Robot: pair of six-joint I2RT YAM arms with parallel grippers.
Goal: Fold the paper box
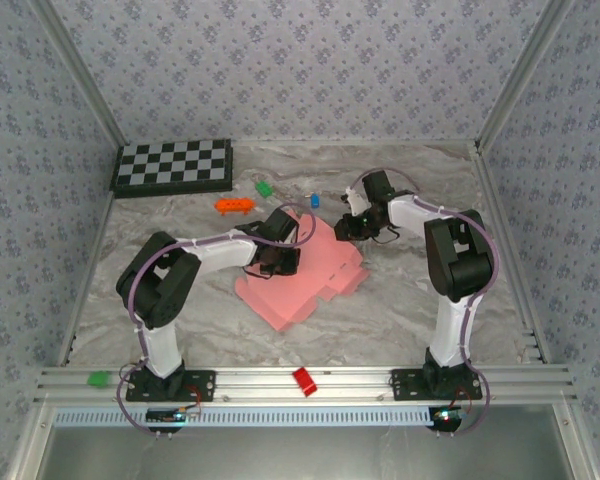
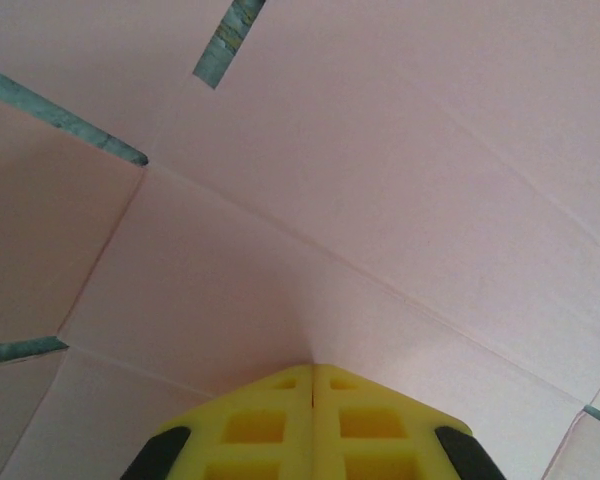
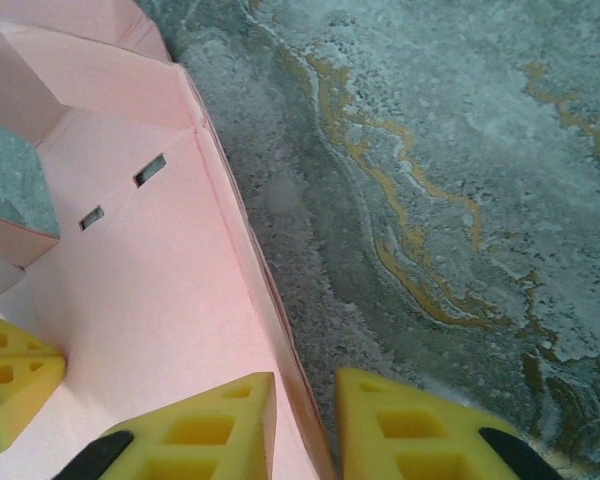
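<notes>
- The left gripper (image 2: 313, 372) had its two yellow fingers (image 2: 255, 430) closed flat against each other, with nothing between them; their joined tips pressed down on the paper box (image 2: 330, 180).
- In the left wrist view, pink card spread ahead of and to both sides of those tips; crease lines ran across it, and narrow cuts (image 2: 225, 40) far ahead of the fingers showed the table through them.
- The right gripper (image 3: 305, 375) stood narrow, its fingers (image 3: 205, 425) astride a raised side wall of the paper box (image 3: 140, 270); one finger sat over the pink floor inside the wall and the other over the marble table (image 3: 430, 200) outside it; whether the pads actually pinched the wall could not be told.
- Ahead of the right fingers that wall ran away to a folded corner; two small slots (image 3: 150, 168) lay in the floor just inside it; a yellow finger of the left gripper (image 3: 10, 375) rested on the same floor, off to the inner side.
- From above, the paper box (image 1: 310, 285) lay mid-table under the left gripper (image 1: 278, 260), with the right gripper (image 1: 352, 228) at its far right edge; the two grippers were near each other but apart.
- Beyond both grippers lay an orange brick (image 1: 234, 205), a green bit (image 1: 264, 187) and a blue bit (image 1: 315, 200), all clear of the card; a checkerboard (image 1: 173, 165) lay further off behind the left fingers.
- A red bit (image 1: 304, 381) sat on the near rail between the arm bases; another green piece (image 1: 99, 379) sat at the rail's left end.
</notes>
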